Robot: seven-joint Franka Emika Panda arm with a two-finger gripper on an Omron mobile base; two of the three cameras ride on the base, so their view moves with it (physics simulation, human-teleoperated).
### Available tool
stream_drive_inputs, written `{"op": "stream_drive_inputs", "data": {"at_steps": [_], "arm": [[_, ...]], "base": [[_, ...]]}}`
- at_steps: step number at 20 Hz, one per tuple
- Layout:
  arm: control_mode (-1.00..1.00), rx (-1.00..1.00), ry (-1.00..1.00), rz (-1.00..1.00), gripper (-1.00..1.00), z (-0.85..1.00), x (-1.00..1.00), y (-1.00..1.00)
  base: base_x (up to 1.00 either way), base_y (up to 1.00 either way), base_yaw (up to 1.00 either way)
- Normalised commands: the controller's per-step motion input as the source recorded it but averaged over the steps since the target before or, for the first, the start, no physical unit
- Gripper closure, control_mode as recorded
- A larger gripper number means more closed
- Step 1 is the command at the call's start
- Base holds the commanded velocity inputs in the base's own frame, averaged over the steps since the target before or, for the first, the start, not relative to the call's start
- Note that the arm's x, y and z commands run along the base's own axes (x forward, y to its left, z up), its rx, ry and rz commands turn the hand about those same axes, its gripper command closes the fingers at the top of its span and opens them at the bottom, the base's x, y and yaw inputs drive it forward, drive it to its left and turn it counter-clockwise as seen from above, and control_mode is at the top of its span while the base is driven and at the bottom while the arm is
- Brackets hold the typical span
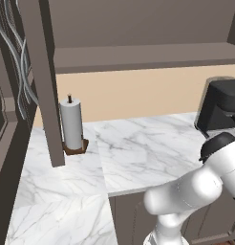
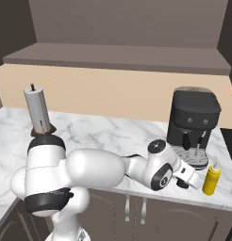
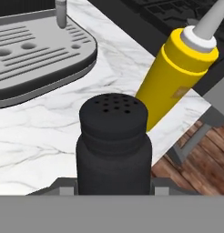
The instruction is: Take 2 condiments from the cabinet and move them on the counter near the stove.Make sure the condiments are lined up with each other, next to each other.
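Clamped on the black shaker, gripper low over the marble counter. Just beyond the shaker, yellow squeeze bottle already standing near the counter edge, presumably as the marker for lining up the 2. Espresso machine to one side. Arm stretched out low, wrist near level.

Quick headcount: two condiment bottles total, one yellow squeeze bottle with a white nozzle and one black shaker with a holed cap, right beside each other near the counter's right end. One coffee machine at the far right. One paper-towel roll on its brown stand, far left. One wall cabinet overhead. One robot arm.
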Motion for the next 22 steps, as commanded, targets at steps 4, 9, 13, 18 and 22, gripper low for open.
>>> {"op": "stream_drive_inputs", "data": {"at_steps": [4,9,13,18,22], "arm": [[-1.0,0.0,-0.06,0.0,1.0,-0.14,0.0,-0.06],[-1.0,-0.02,-0.03,0.0,1.0,-0.15,0.0,-0.03],[-1.0,-0.01,0.0,0.0,1.0,-0.02,0.0,-0.11],[-1.0,0.0,0.0,0.0,1.0,0.0,0.0,-0.14],[-1.0,0.0,-0.01,0.0,1.0,0.0,0.0,-0.14]], "base": [[0.0,0.0,0.0],[0.0,0.0,0.0],[0.0,0.0,0.0],[0.0,0.0,0.0],[0.0,0.0,0.0]]}}
